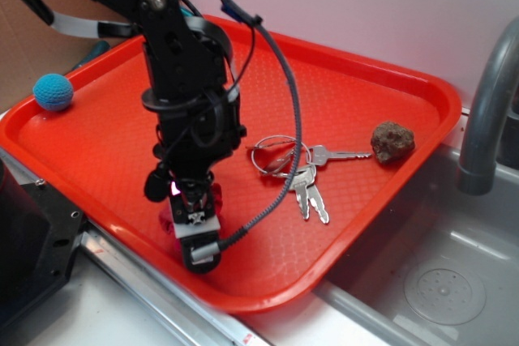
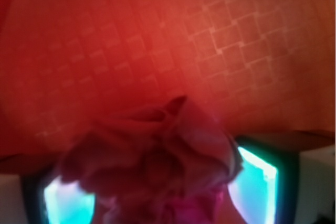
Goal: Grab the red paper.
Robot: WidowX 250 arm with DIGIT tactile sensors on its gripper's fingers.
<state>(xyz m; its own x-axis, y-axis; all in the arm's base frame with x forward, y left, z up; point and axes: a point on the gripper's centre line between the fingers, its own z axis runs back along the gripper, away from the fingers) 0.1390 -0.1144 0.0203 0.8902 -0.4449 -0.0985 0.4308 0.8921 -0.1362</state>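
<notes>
The end effector (image 1: pixel 191 218) stands wide open around the red paper (image 2: pixel 157 161) near the tray's (image 1: pixel 357 103) front edge; close it firmly, then lift straight up.

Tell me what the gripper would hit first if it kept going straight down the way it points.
The gripper points down at the tray, and the red paper already sits between its fingers. Going on, it would likely press the paper onto the tray floor, though the remaining depth is unclear.

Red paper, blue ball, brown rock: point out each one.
red paper (image 2: pixel 157 156): wrist view, on the wrinkled folds at the wad's middle, between the claw's fingers.
blue ball (image 1: pixel 53 91): exterior view, centre of the ball.
brown rock (image 1: pixel 392 142): exterior view, middle of its lumpy top.
</notes>
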